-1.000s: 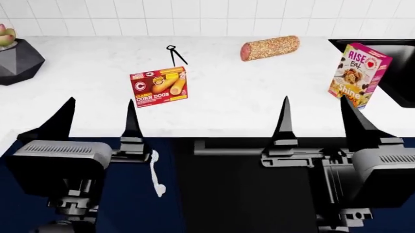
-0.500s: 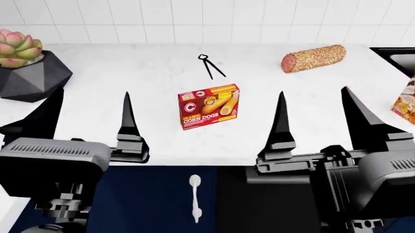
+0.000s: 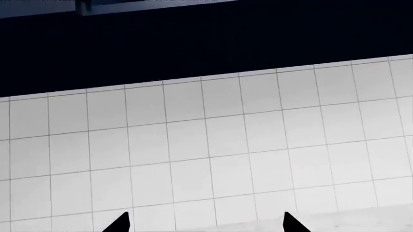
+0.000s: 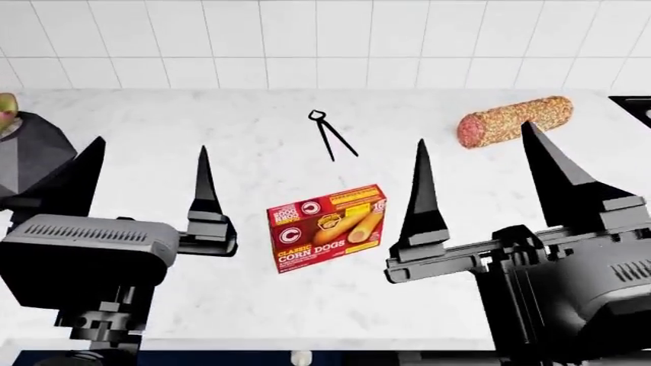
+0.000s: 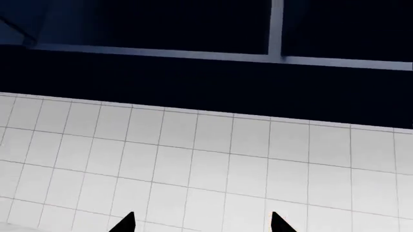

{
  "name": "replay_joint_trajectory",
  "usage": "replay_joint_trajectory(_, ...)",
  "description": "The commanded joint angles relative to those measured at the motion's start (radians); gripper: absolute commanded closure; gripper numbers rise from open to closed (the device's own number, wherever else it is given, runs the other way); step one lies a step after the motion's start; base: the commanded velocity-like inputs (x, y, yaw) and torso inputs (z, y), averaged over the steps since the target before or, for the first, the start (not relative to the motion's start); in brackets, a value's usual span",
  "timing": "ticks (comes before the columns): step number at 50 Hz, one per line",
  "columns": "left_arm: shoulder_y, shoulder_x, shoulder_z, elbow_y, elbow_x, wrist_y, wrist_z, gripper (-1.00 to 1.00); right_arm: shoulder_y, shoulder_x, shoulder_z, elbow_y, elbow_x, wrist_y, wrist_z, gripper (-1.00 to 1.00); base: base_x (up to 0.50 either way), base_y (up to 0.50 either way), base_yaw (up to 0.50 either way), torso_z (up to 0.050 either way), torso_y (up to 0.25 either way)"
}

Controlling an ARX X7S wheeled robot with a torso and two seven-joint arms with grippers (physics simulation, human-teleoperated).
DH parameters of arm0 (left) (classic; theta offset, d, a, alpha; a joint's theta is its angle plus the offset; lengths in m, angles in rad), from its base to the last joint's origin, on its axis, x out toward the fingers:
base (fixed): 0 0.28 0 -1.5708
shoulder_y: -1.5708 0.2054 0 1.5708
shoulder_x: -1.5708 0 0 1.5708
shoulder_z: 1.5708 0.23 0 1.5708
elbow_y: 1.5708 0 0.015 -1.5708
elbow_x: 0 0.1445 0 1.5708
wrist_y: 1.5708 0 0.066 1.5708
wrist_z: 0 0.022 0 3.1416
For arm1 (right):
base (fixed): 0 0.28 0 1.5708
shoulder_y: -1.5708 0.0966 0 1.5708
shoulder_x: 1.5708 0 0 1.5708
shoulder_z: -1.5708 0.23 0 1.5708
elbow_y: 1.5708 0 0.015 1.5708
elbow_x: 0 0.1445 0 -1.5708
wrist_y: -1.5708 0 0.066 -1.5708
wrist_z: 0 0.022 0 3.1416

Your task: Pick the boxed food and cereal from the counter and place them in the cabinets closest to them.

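Observation:
The boxed food (image 4: 328, 227), a flat red "Classic Corn Dogs" box, lies on the white marble counter (image 4: 244, 145) in the head view, between my two grippers. My left gripper (image 4: 148, 164) is open and empty, to the left of the box. My right gripper (image 4: 478, 160) is open and empty, to the right of the box. The cereal is out of view. In the left wrist view only my gripper's (image 3: 205, 223) fingertips show against white wall tiles. The right wrist view shows the same for that gripper (image 5: 201, 223).
Black tongs (image 4: 331, 133) lie behind the box. A speckled sausage-like roll (image 4: 514, 120) lies at the back right. A dark faceted plant pot (image 4: 26, 160) stands at the left. Dark cabinets (image 5: 193, 29) hang above the tiled wall (image 4: 325, 42). A sink edge (image 4: 636, 103) shows far right.
The view has shifted forward and left: the corn dogs box now sits lower, between my grippers, and the cereal box has left the view at the right. Both grippers stay open.

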Motion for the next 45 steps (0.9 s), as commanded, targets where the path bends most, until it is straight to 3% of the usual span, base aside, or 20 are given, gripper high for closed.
replay_joint_trajectory(1,-0.003,-0.005,-0.003,0.010,-0.010,-0.005,-0.007,-1.00,0.650,0.590,-0.652,-0.006,0.765,-0.054,0.668,-1.00,0.00,0.00,0.00,0.000,0.000)
replay_joint_trajectory(2,-0.003,-0.005,-0.003,0.009,-0.009,-0.004,-0.009,-1.00,0.800,0.587,-0.802,-0.006,0.898,-0.015,0.696,-1.00,0.00,0.00,0.00,0.000,0.000)
replay_joint_trajectory(3,-0.004,-0.005,-0.002,0.010,-0.010,-0.005,-0.010,-1.00,0.950,0.569,-0.845,-0.006,1.033,0.045,0.718,-1.00,0.00,0.00,0.00,0.000,0.000)
replay_joint_trajectory(5,-0.004,-0.006,-0.003,0.010,-0.012,-0.003,-0.010,-1.00,1.250,0.535,-0.840,0.016,1.232,0.138,0.685,-1.00,0.00,0.00,0.00,0.000,0.000)
replay_joint_trajectory(8,-0.003,-0.007,0.000,0.008,-0.013,0.002,-0.011,-1.00,1.700,0.486,-0.849,0.111,1.383,0.275,0.508,-1.00,0.00,0.00,0.00,0.000,0.000)
replay_joint_trajectory(9,-0.004,-0.008,-0.001,0.009,-0.014,0.000,-0.011,-1.00,1.732,0.474,-0.856,0.145,1.402,0.313,0.442,-1.00,0.00,0.00,0.00,0.000,0.000)
replay_joint_trajectory(27,-0.027,-0.012,-0.092,0.003,-0.084,-0.008,-0.011,-1.00,1.967,0.249,-1.004,0.557,1.216,0.745,-0.440,-1.00,0.00,0.00,0.00,0.000,0.000)
replay_joint_trajectory(34,-0.058,-0.012,-0.101,-0.043,-0.100,-0.001,-0.004,-1.00,1.967,0.207,-1.055,0.596,1.150,0.775,-0.618,-1.00,0.00,0.00,0.00,0.000,0.000)
replay_joint_trajectory(45,-0.109,-0.016,-0.104,-0.151,-0.131,0.068,0.040,-1.00,2.013,0.109,-1.313,0.766,0.729,0.628,-1.089,-1.00,0.00,0.00,0.00,0.000,0.000)
